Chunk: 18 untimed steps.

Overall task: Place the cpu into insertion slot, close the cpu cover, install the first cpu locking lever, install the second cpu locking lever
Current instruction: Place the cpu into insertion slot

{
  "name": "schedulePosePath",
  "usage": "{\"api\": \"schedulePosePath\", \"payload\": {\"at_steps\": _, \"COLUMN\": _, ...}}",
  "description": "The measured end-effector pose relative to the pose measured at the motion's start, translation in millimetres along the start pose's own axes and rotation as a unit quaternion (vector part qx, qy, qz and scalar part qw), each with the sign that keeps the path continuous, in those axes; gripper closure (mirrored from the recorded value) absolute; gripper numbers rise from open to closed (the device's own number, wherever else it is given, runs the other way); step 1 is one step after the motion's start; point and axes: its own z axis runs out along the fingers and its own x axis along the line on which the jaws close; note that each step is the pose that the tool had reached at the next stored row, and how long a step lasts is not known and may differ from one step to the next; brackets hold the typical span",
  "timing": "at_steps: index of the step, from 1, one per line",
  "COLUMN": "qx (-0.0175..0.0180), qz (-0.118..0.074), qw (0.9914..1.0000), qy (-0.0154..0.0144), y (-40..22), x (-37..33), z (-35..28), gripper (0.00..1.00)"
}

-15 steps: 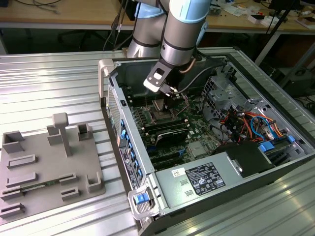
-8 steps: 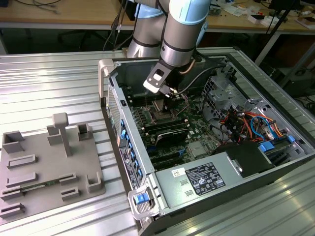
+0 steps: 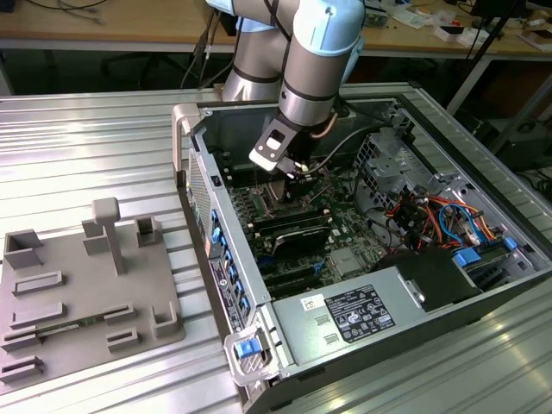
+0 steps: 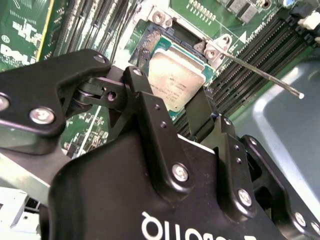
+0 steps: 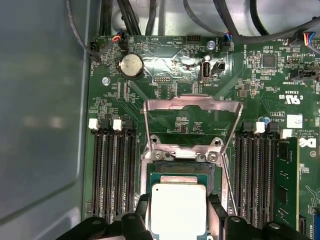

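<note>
We see the end effector [image 5: 179,227] straddling the cpu [image 5: 178,207] in the insertion slot [image 5: 181,169], the cpu cover [image 5: 192,103] raised; we cannot tell whether it grips.

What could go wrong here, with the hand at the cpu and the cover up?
The hand is right at the cpu at the insertion slot; if the chip isn't flat, it may tilt or get dragged.
The thin locking lever stands raised beside the hand and might snag it.
The cpu cover is upright; a knock could drop it early.
</note>
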Motion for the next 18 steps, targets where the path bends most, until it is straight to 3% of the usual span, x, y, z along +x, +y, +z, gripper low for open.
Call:
{"api": "schedulePosePath", "payload": {"at_steps": 5, "qx": 0.0002, "qz": 0.0, "qw": 0.99997, "qy": -0.0076, "y": -0.1, "x": 0.0, "z": 1.2, "gripper": 0.46}}
{"api": "schedulePosePath", "payload": {"at_steps": 7, "qx": 0.0004, "qz": 0.0, "qw": 0.9999, "qy": -0.014, "y": -0.1, "x": 0.0, "z": 1.4, "gripper": 0.46}}
{"api": "schedulePosePath", "payload": {"at_steps": 8, "qx": 0.0006, "qz": 0.001, "qw": 0.99981, "qy": -0.0193, "y": -0.1, "x": 0.0, "z": 1.7, "gripper": 0.46}}
{"api": "schedulePosePath", "payload": {"at_steps": 9, "qx": 0.0007, "qz": 0.001, "qw": 0.99978, "qy": -0.0209, "y": -0.1, "x": 0.4, "z": 2.6, "gripper": 0.46}}
{"api": "schedulePosePath", "payload": {"at_steps": 14, "qx": 0.0016, "qz": 0.002, "qw": 0.99977, "qy": -0.0213, "y": 0.2, "x": 4.4, "z": 8.4, "gripper": 0.46}}
{"api": "schedulePosePath", "payload": {"at_steps": 18, "qx": 0.0017, "qz": 0.008, "qw": 0.99963, "qy": -0.0257, "y": 0.2, "x": 4.4, "z": 8.5, "gripper": 0.46}}
